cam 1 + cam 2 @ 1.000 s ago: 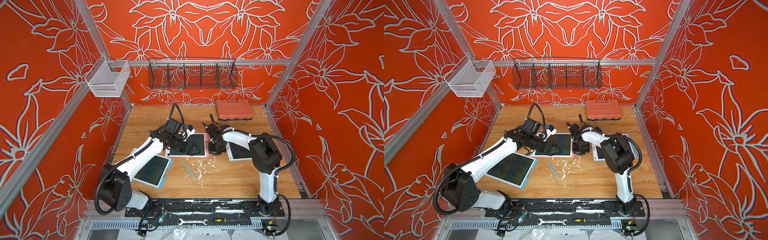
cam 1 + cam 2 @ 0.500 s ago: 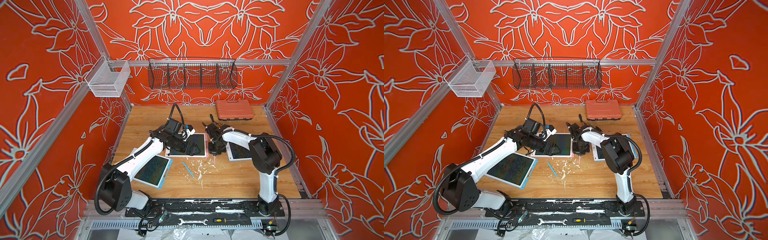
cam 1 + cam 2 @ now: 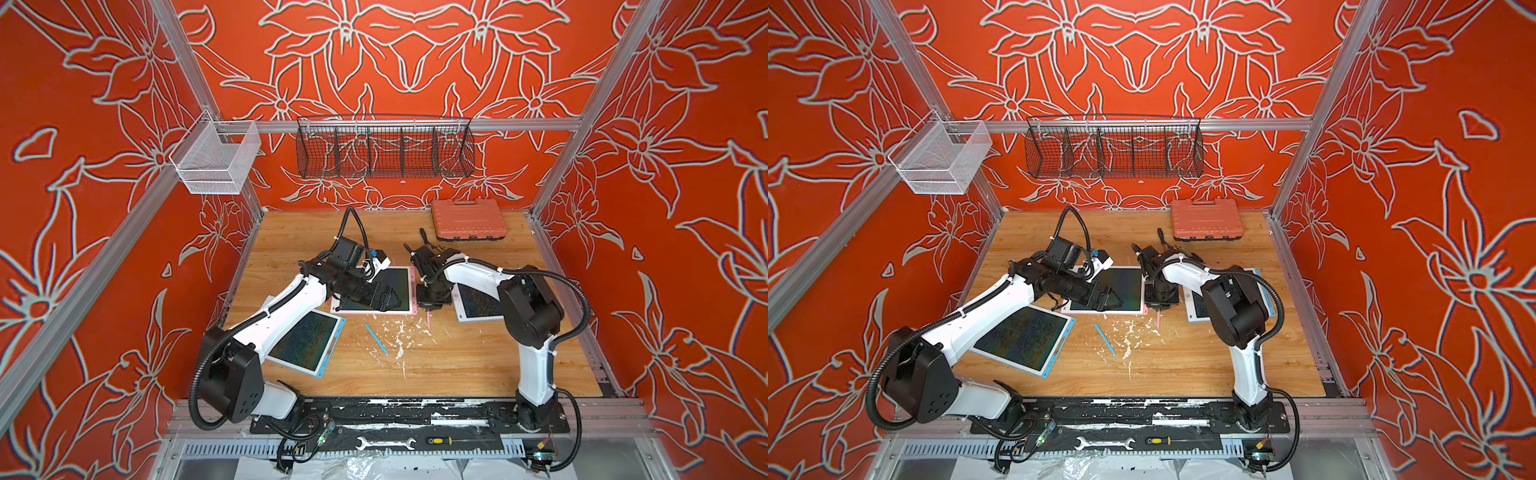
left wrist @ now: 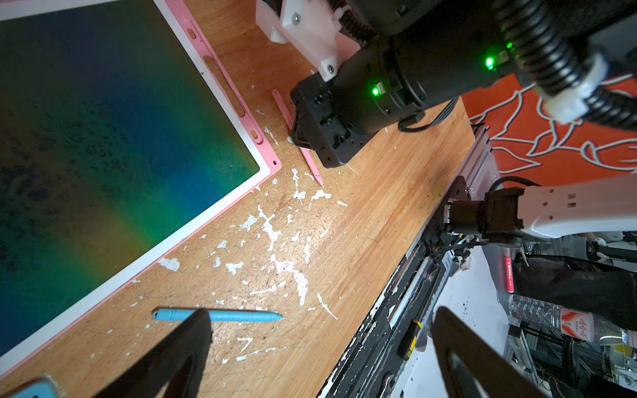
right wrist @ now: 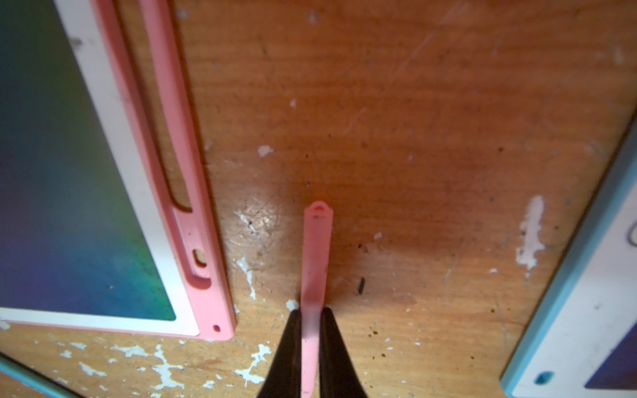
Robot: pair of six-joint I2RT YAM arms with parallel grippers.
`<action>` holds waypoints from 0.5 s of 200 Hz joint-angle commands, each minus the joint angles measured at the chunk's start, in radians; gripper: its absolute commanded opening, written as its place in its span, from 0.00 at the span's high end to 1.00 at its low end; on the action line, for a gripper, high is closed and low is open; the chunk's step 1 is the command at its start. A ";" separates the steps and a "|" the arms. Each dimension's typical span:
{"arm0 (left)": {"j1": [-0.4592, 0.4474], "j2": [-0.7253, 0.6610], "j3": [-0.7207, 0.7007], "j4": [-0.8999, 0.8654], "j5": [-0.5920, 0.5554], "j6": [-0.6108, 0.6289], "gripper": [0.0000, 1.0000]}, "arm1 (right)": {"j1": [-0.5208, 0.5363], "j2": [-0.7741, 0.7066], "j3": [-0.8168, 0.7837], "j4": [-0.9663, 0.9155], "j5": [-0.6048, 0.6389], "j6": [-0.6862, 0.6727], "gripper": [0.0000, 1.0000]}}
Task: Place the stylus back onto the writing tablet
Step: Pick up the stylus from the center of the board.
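My right gripper [image 5: 312,312] is shut on a pink stylus [image 5: 315,262], gripping it across the shaft low over the wood. The stylus runs nearly parallel to the pink slotted edge of the writing tablet [image 5: 188,224] and a little apart from it. In both top views the stylus tip [image 3: 428,319] pokes out below the right gripper [image 3: 430,305], just off the tablet's near right corner [image 3: 412,309]. My left gripper [image 4: 320,312] stands open and empty above the tablet's near part [image 3: 1129,291]. The pink stylus [image 4: 312,164] also shows under the right arm in the left wrist view.
A blue stylus [image 3: 376,338] lies loose on the wood among white paint flecks. Blue-framed tablets lie at near left [image 3: 307,340] and at right [image 3: 478,303]. An orange case [image 3: 467,218] sits at the back. Wire baskets hang on the walls.
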 commanded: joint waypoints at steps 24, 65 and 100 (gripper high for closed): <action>-0.006 -0.002 -0.011 0.002 -0.002 0.014 0.03 | 0.003 0.007 0.016 -0.018 0.001 0.015 0.88; -0.006 0.000 -0.011 0.002 -0.001 0.014 0.03 | 0.002 -0.004 0.034 -0.027 0.007 0.014 0.88; -0.006 -0.003 -0.013 0.002 -0.002 0.012 0.03 | 0.003 -0.010 0.044 -0.020 0.004 0.020 0.88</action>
